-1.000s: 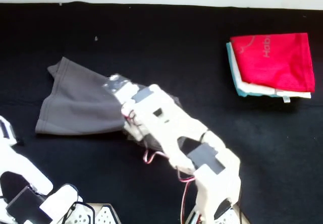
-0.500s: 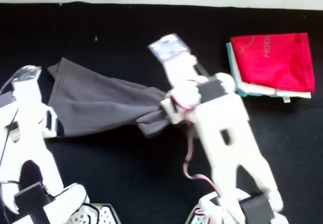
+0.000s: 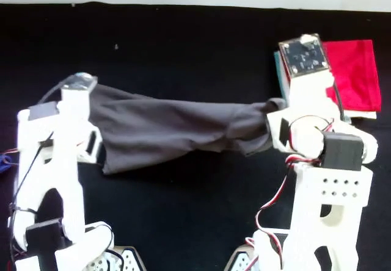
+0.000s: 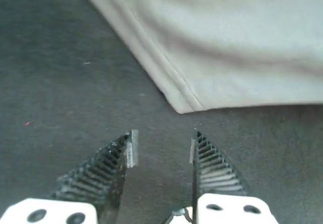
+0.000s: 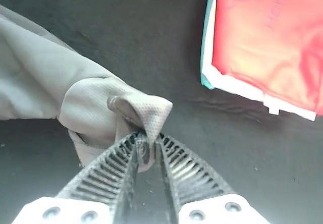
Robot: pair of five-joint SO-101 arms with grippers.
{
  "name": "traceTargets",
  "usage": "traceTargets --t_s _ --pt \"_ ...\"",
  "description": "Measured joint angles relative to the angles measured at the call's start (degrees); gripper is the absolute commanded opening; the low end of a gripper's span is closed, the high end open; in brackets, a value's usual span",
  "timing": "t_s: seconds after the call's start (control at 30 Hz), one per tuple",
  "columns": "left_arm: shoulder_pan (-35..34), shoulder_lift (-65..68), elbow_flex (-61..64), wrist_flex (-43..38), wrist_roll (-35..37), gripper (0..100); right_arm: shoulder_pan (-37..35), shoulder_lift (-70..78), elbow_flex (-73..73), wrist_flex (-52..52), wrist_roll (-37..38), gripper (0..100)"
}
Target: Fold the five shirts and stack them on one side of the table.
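A grey shirt [image 3: 171, 130] is stretched across the middle of the black table. My right gripper [image 5: 147, 146] is shut on a bunched fold of the grey shirt [image 5: 101, 103] at its right end, beside the stack. My left gripper [image 4: 162, 144] is open just short of a hemmed corner of the grey shirt [image 4: 227, 42], with nothing between its fingers. In the high view the left arm [image 3: 61, 143] stands at the shirt's left end and the right arm [image 3: 311, 130] at its right end. A folded stack with a red shirt [image 3: 354, 75] on top lies at the far right.
The stack [image 5: 262, 42] shows red over white and teal layers, close to my right gripper. The black table [image 3: 183, 39] runs to a pale wall at the back. Both arm bases stand at the near edge.
The right arm has dragged the grey shirt's end rightward toward the stack, stretching it out. The left arm has lowered and come in at the shirt's left end.
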State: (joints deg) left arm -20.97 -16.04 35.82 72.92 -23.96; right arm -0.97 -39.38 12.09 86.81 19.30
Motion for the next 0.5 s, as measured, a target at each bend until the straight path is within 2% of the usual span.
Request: traceTargets --t_s 0.13,0.27,0.5 --pt "5.6 0.0 3.5 -0.6 0.0 18 0.4 -0.1 6.2 -4.9 0.0 0.6" --pt "12.2 0.0 7.0 -5.7 0.0 18 0.4 0.0 10.1 -7.6 0.0 0.6" --pt "13.5 0.0 10.5 -18.7 0.0 18 4.5 -0.2 10.5 -7.8 0.0 0.6"
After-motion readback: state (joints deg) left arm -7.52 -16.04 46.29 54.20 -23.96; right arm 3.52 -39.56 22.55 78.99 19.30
